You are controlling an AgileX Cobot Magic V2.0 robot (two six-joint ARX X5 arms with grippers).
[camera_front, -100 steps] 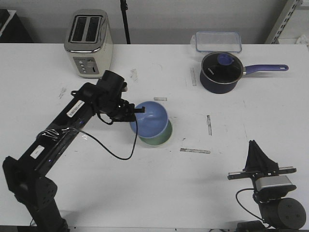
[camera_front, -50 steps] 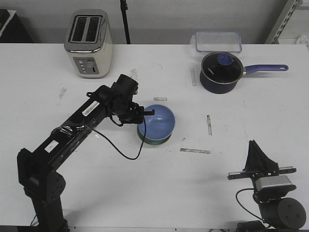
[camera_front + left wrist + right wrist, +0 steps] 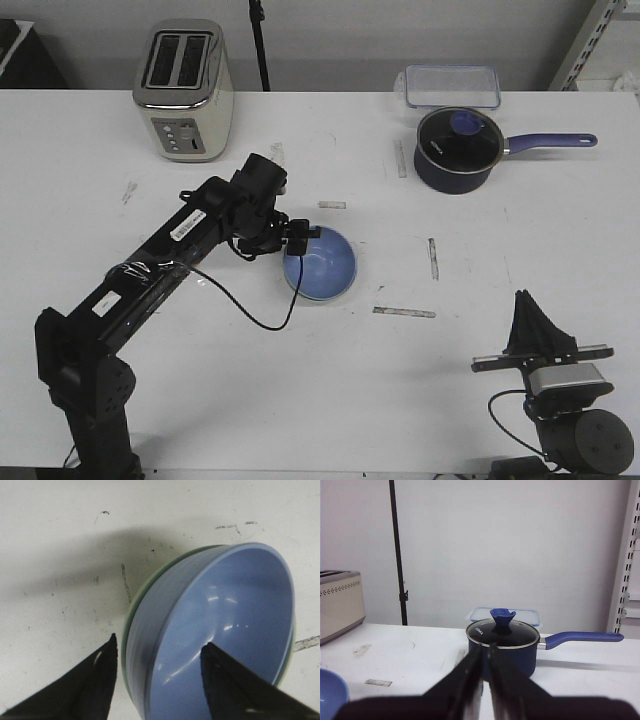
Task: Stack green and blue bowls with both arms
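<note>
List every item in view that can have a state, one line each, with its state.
blue bowl: upright, nested in the green one
green bowl: under the blue, only its rim showing
left gripper: open, fingers straddling the blue bowl's wall
right gripper: shut, empty, parked by its base
saucepan: glass lid on
clear container: lid on
toaster: slots empty

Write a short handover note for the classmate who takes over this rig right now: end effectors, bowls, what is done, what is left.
Left end effector: open, fingers astride the blue bowl's near wall, one inside, one outside.
Right end effector: shut, empty, parked at its base, facing the saucepan.
Bowls: blue sits nested in the green bowl mid-table; only a green rim shows.
Done: the stack.
Left: lift the left arm clear without tipping the bowls.
</note>
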